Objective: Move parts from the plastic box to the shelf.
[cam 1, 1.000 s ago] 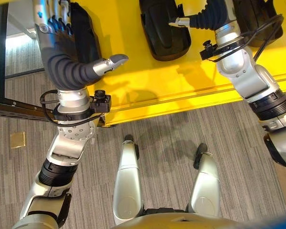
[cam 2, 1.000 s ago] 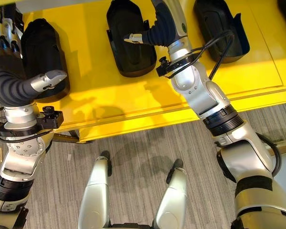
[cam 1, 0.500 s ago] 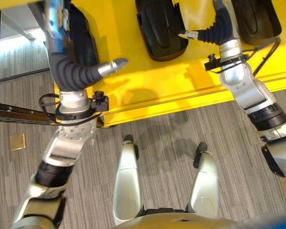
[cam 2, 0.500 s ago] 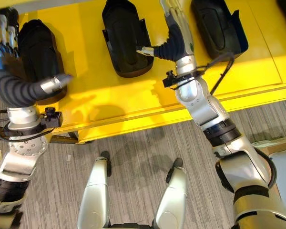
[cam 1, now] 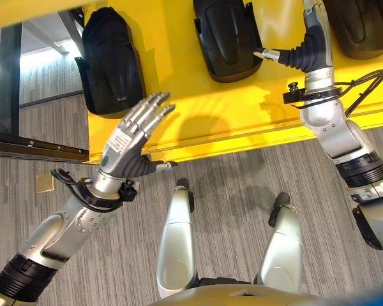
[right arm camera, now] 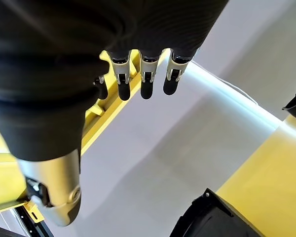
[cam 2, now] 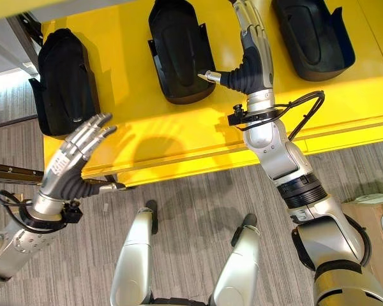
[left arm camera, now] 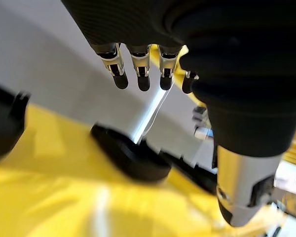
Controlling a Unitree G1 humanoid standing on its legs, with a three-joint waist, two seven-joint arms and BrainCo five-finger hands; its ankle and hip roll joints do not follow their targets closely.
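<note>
Your left hand hangs over the near edge of the yellow shelf in the left eye view, fingers straight and spread, holding nothing; it sits just in front of the leftmost black part, apart from it. Your right hand reaches up across the shelf between the middle black part and the right black part, thumb pointing at the middle one without touching it. In the right eye view you see the same three parts lying in a row along the far side of the shelf, each well apart from the next, and the right hand's fingers stretched straight. In the left wrist view your left hand's fingers hang straight and empty above the shelf, with a black part lying beyond them. In the right wrist view your right hand's fingers are likewise straight and empty, and the corner of a black part rests on the yellow surface.
</note>
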